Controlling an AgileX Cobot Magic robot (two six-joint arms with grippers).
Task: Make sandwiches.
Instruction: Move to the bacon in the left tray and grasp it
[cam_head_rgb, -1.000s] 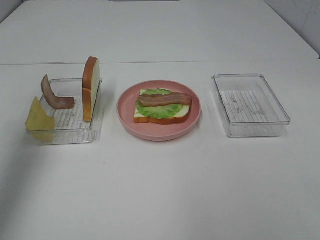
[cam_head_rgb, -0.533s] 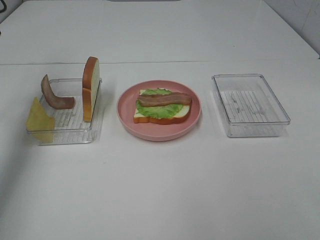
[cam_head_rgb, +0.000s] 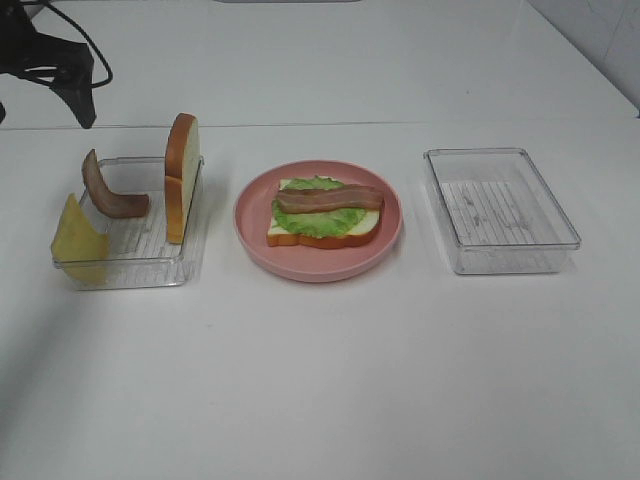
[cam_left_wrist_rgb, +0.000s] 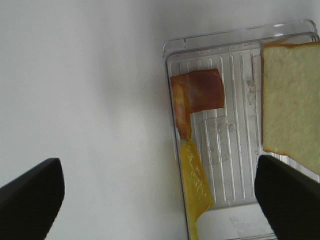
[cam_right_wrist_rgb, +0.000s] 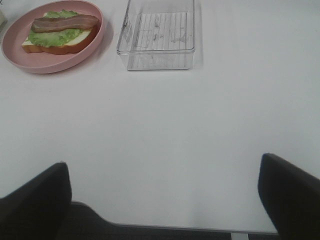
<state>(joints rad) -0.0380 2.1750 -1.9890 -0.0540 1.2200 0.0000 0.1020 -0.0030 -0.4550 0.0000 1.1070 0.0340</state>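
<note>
An open sandwich (cam_head_rgb: 325, 212) lies on the pink plate (cam_head_rgb: 392, 232): a bread slice, lettuce and a bacon strip on top. The left clear tray (cam_head_rgb: 140, 262) holds a curled bacon strip (cam_head_rgb: 112, 197), a yellow cheese slice (cam_head_rgb: 78, 240) leaning on its wall, and a bread slice (cam_head_rgb: 182, 178) standing on edge. My left gripper (cam_left_wrist_rgb: 160, 200) hangs open above the tray's far left side, with bacon (cam_left_wrist_rgb: 197, 92), cheese (cam_left_wrist_rgb: 195, 182) and bread (cam_left_wrist_rgb: 290, 110) below it. One of its fingers (cam_head_rgb: 82, 100) shows at the top left. My right gripper (cam_right_wrist_rgb: 162, 200) is open and empty near the table's front, away from the sandwich (cam_right_wrist_rgb: 60, 32).
An empty clear tray (cam_head_rgb: 500, 212) stands right of the plate, and the right wrist view shows this tray (cam_right_wrist_rgb: 156, 35) beside the plate (cam_right_wrist_rgb: 30, 61). White table surface lies in front of the plate and both trays.
My left arm has come into the high view at the top left, behind the left tray. The food, plate and trays have not moved.
</note>
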